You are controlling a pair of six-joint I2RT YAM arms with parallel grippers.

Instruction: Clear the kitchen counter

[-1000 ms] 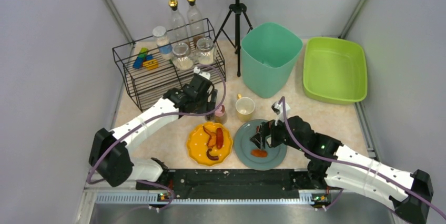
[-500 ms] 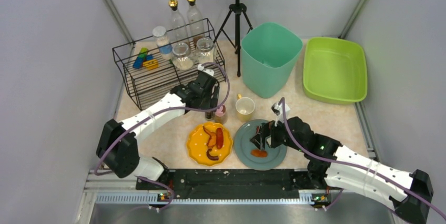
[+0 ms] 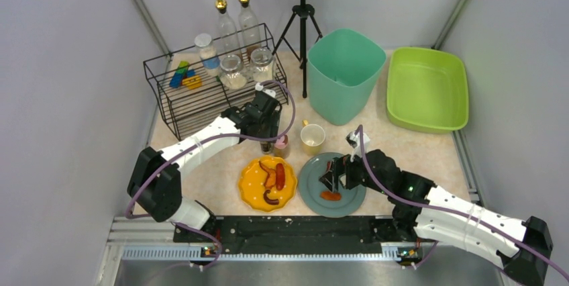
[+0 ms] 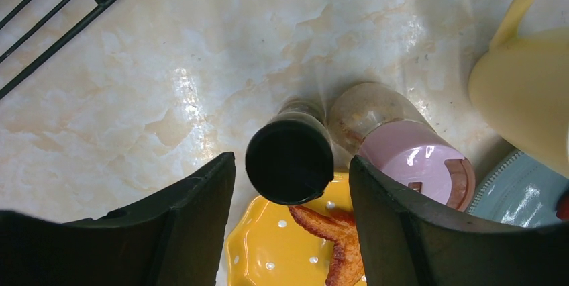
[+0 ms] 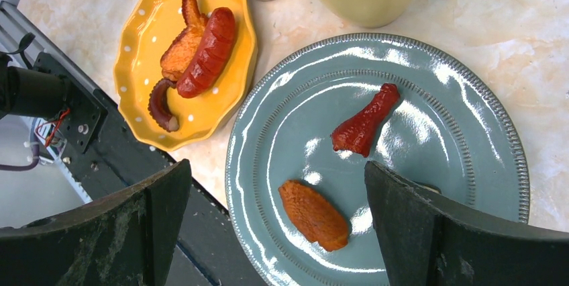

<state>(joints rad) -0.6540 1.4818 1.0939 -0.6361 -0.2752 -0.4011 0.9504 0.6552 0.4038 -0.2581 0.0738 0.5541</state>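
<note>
The beige marbled kitchen counter (image 3: 416, 148) holds a yellow dotted plate (image 3: 255, 188) with a sausage (image 5: 209, 51) and other food pieces. Beside it is a grey-blue plate (image 3: 352, 195) with a red piece (image 5: 366, 125) and an orange piece (image 5: 314, 213). A yellow mug (image 3: 313, 138) stands behind the plates. A black-capped jar (image 4: 290, 165) and a pink-lidded jar (image 4: 416, 165) stand together by the yellow plate. My left gripper (image 4: 292, 162) is open, its fingers either side of the black cap and above it. My right gripper (image 5: 276, 172) is open over the grey-blue plate, empty.
A black wire rack (image 3: 201, 91) with jars and bottles stands at the back left. A teal bin (image 3: 345, 74) and a green tub (image 3: 427, 88) stand at the back right, a tripod (image 3: 302, 24) between rack and bin. A black rail (image 3: 288, 229) edges the front.
My left arm has reached slightly further right and forward, keeping its gripper over the two small jars. The right arm has not moved.
</note>
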